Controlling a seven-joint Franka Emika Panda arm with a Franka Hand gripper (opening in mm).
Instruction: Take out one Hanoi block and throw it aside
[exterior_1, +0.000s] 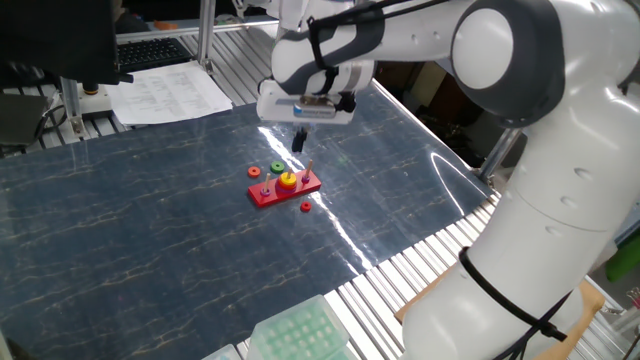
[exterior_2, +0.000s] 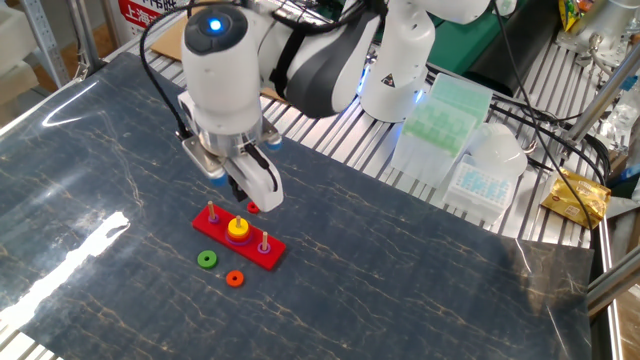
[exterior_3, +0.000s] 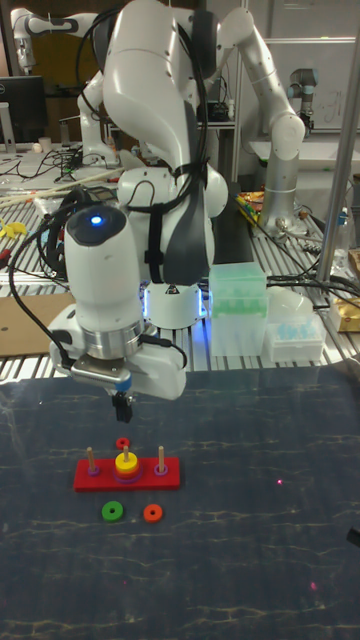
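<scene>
The Hanoi block (exterior_2: 238, 229) is a small yellow ring on the middle peg of the red base (exterior_2: 268, 254); it also shows as the yellow ring (exterior_1: 287, 180) and the yellow ring (exterior_3: 125, 463). My gripper (exterior_2: 240, 192) hovers above and slightly behind the base, apart from the ring. Its dark fingers look pressed together with nothing between them. In the tall fixed view the gripper (exterior_3: 120, 408) hangs just over the middle peg. From the other side the gripper (exterior_1: 298, 141) sits a short way above the base (exterior_1: 268, 195).
A green ring (exterior_2: 206, 259) and an orange ring (exterior_2: 234, 278) lie on the mat in front of the base. A small red ring (exterior_2: 253, 207) lies behind it, under the gripper. Pipette-tip boxes (exterior_2: 443, 120) stand on the slatted table edge at the right.
</scene>
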